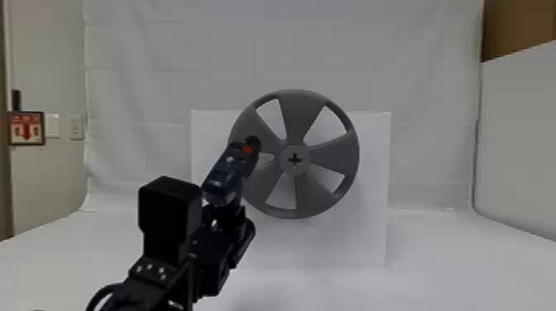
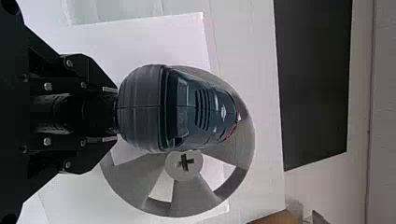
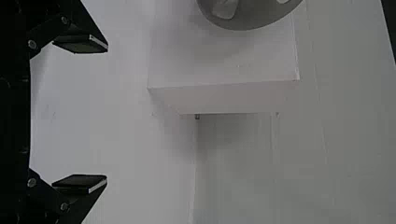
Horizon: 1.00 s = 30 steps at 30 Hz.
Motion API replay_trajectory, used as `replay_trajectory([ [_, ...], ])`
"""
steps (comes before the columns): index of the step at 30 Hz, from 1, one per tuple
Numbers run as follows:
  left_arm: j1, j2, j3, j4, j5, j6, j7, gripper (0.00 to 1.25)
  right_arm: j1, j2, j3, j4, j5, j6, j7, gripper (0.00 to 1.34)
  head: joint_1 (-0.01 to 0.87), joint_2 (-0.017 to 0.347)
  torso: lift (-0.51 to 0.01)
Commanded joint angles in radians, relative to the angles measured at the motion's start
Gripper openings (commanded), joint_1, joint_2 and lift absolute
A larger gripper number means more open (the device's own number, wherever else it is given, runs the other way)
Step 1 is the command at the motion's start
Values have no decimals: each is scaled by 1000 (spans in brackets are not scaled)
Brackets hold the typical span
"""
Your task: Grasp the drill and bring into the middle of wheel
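Drill [image 1: 225, 175] dark blue; wheel [image 1: 300, 111] grey, 5-spoked.

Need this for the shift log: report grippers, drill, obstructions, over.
Left gripper shut on drill. Right gripper open, holding nothing. Drill left of wheel's middle in head view. No obstruction seen.

Has a vented, dark blue drill [image 1: 225, 171] held up aslant, marked red, with its black nose [image 1: 253, 142] before the left part of a gray wheel [image 1: 300, 105]; has that wheel upright, with five broad spokes and a cross-shaped slot [image 1: 295, 159] at center
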Motion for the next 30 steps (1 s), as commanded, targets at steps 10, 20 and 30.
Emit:
replay_trajectory([
  [10,-56,-3,-71,59,128,-36,0,71,-1,0,11,0,13,3,8,1046,54,31,-403],
  [20,-85,-29,-71,91,197,4,0,71,0,-3,18,0,19,6,8,1046,54,31,-403],
  [30,-114,-60,-71,147,232,27,0,71,0,-5,23,0,26,7,8,1039,54,31,-403],
])
